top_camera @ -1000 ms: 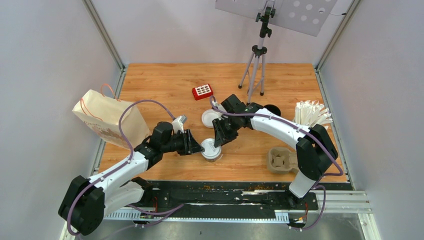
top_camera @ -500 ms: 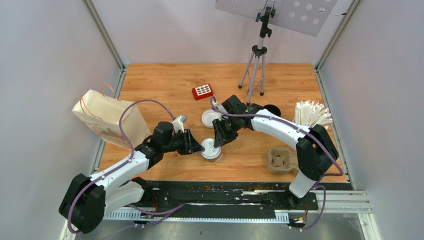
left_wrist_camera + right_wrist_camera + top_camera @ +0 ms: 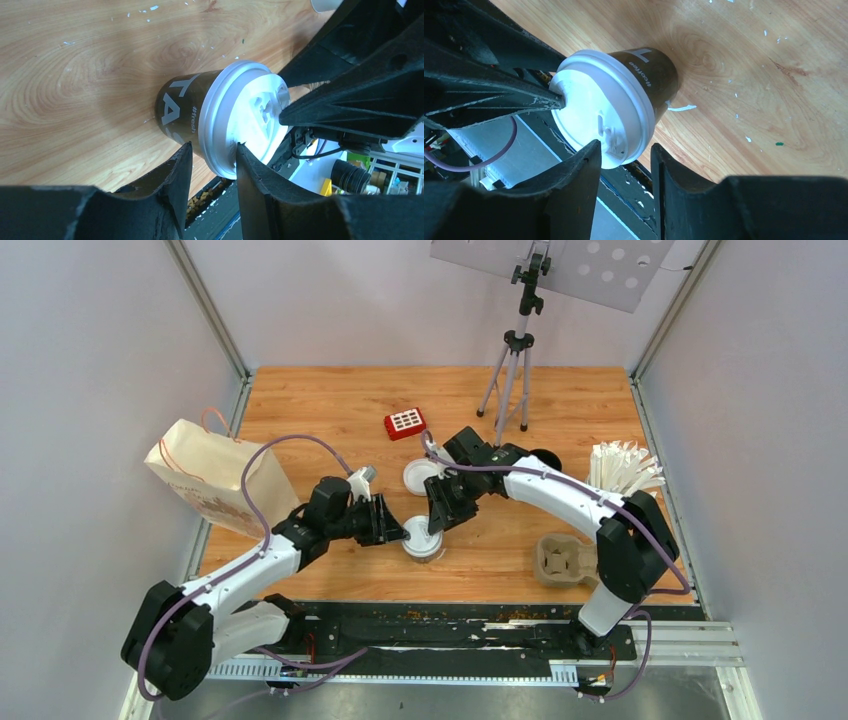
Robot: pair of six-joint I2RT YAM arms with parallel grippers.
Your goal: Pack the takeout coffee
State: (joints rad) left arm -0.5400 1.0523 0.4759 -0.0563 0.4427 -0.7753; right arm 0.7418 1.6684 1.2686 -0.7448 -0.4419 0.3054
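**latte_lurker:** Where is the cup [image 3: 423,541] sat right now, and is it actually gripped?

**yam_fan:** It's stood upright on the table [image 3: 330,400], near the front edge, between the two arms. The lid [image 3: 245,115] is straddled at the rim from both sides. The left gripper [image 3: 212,150] and right gripper [image 3: 624,147] are both set narrow, with one finger over the lid top and the other by the cup wall. Whether the rim is really pinched can't be told tbh.

**latte_lurker:** So how should this step be done?

**yam_fan:** Looks like the lid is being seated. Pressure should be applied evenly on both sides and straight down, so the cup isn't tipped or crushed. The rim should be checked all round before anything gets lifted towards the bag [image 3: 210,480].

**latte_lurker:** Counts?

**yam_fan:** One cup is attended, and a second lid [image 3: 419,476] is seen just behind it, lying flat on the table. One dark round thing [image 3: 546,457] is half hidden by the right arm and can't be identified. Also one bag, one tray [image 3: 562,561], one bunch of straws [image 3: 625,465], one red box [image 3: 405,423] and one tripod [image 3: 512,365].
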